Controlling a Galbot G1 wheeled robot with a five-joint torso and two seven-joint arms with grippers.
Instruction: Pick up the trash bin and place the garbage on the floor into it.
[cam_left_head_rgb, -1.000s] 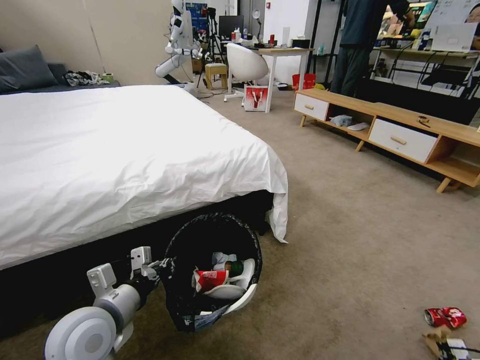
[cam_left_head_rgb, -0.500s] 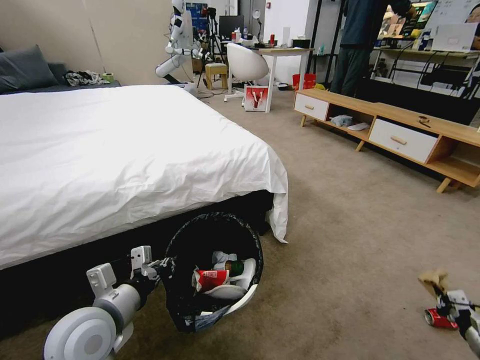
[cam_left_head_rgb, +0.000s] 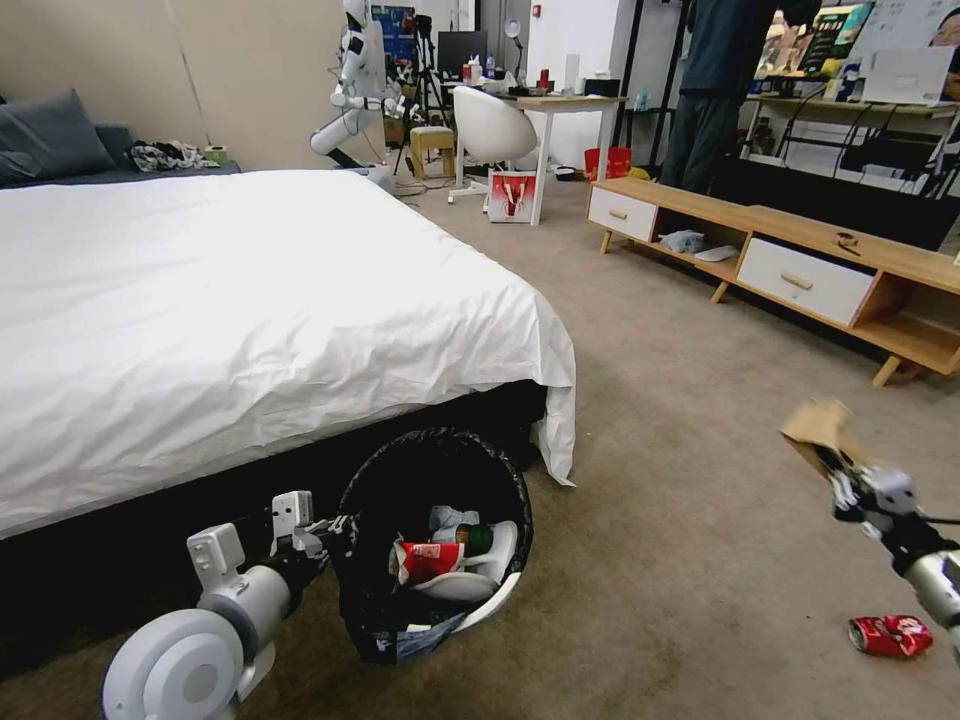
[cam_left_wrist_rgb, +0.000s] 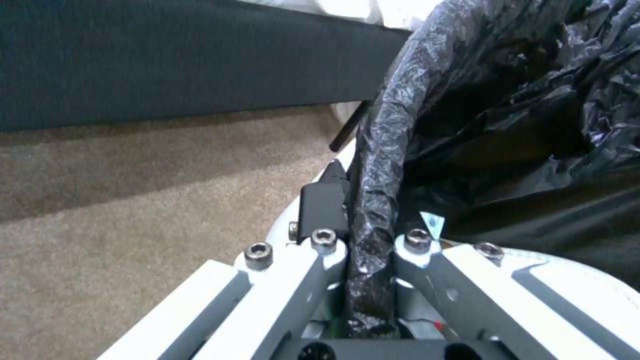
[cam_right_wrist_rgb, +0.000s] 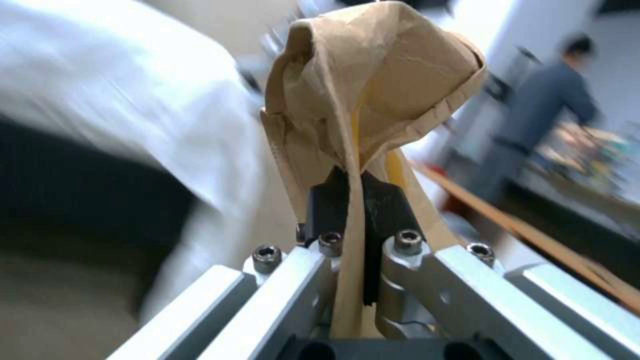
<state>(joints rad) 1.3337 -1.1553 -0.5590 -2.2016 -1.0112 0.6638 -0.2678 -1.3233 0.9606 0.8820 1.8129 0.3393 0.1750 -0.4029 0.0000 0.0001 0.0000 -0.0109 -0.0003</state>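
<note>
The left gripper (cam_left_head_rgb: 335, 530) is clamped tight on the bag-lined rim of the trash bin (cam_left_head_rgb: 432, 545), tilted by the corner of the bed (cam_left_head_rgb: 250, 300) and already holding some litter. The right gripper (cam_left_head_rgb: 835, 470), fingers pinched on a brown paper piece (cam_left_head_rgb: 815, 425), hovers above the floor (cam_left_head_rgb: 700, 560) near a crushed red can (cam_left_head_rgb: 890, 635). Judging by this, the carry is in hand; next the paper must cross over the bin's mouth before release

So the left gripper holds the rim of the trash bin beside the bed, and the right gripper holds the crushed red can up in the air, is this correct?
Not quite. The right gripper is shut on the brown paper piece, as the right wrist view shows; the crushed red can lies on the floor. The left gripper does hold the trash bin by its rim beside the bed.
</note>
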